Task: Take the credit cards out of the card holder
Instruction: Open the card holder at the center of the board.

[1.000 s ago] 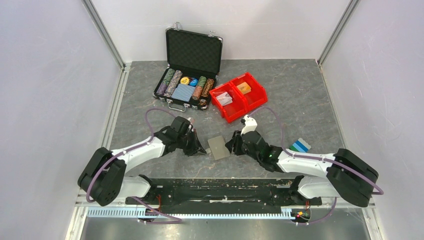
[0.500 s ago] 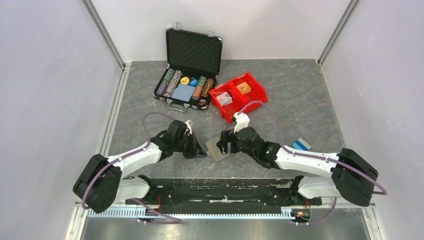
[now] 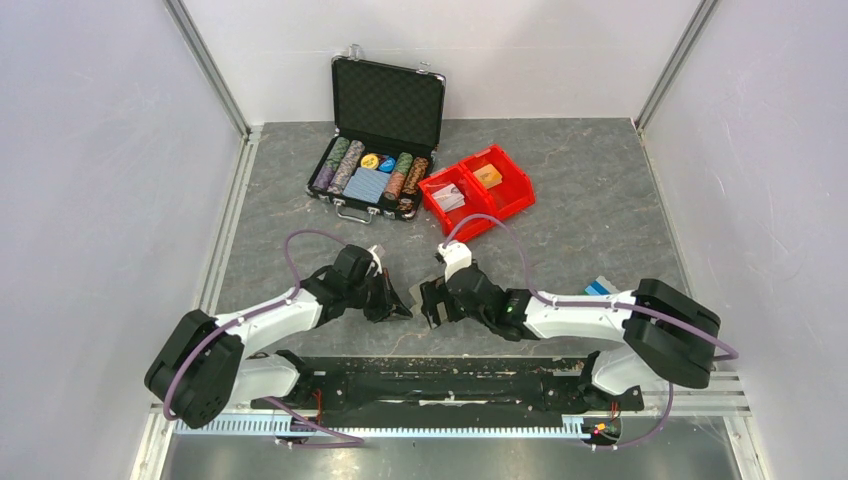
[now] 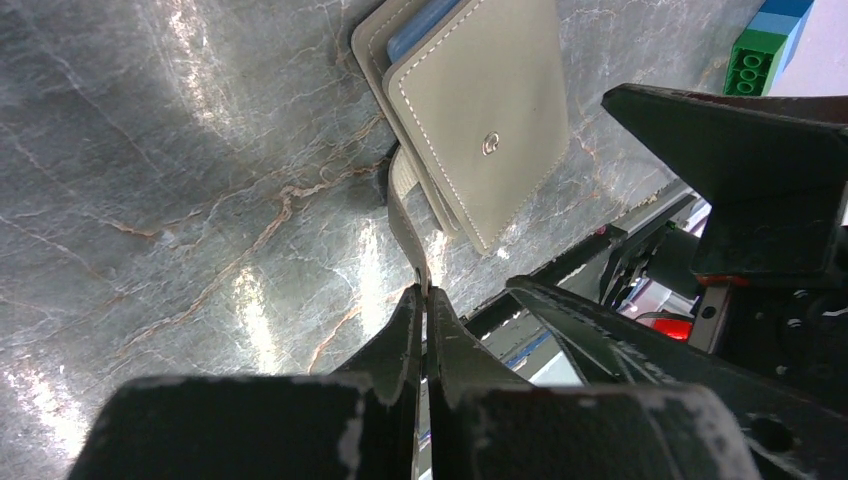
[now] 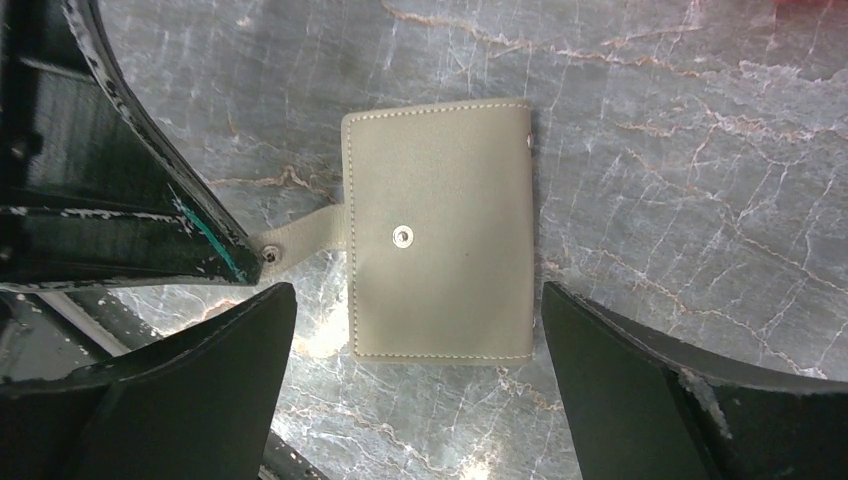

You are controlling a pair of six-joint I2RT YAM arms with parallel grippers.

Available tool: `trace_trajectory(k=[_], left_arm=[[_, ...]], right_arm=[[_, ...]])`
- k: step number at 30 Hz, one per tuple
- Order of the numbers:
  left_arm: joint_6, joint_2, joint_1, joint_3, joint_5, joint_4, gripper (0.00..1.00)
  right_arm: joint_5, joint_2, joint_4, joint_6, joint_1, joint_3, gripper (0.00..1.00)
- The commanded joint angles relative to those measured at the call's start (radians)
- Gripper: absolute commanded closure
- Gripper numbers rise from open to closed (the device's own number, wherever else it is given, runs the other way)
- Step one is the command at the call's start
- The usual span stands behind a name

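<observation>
Right wrist, card holder [image 5: 440, 230] between parted right jaws, left jaws pinching its strap [image 5: 305, 236]

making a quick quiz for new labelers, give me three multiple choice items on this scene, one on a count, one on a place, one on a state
1. How many red bins are there?
A) two
B) three
C) five

2. Where is the card holder?
A) in a red bin
B) on the table, below the right gripper
C) held up in the air

3. What is the left gripper doing?
A) open above the table
B) shut on a blue card
C) shut on the holder's strap

Answers:
1 A: the top view shows two joined bins.
2 B: the right wrist view shows it on the grey marbled surface between that gripper's open fingers.
3 C: both wrist views show its fingers pinching the strap's end.
</observation>
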Motion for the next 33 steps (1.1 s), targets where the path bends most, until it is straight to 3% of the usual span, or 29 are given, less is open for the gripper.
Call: trace_trajectory(k=[1,16,25,33], left_arm=[[-0.029,-0.030,0.001,-0.005,0.017,0.036,0.98],[-0.032,-0.033,0.001,0.001,0.010,0.017,0.98],[-0.029,-0.033,0.002,0.006,-0.002,-0.012,0.98],[-0.026,-0.032,0.000,0.010,-0.003,-0.016,0.98]], right_arm=[[0.066,0.027,0.003,-0.035,0.030,0.050,0.04],[0.244,0.114,-0.025,-0.074,0.101,0.076,0.03],[0.307,0.106,-0.014,-0.102,0.113,0.061,0.10],[0.196,0.082,0.087,-0.146,0.119,0.020,0.05]])
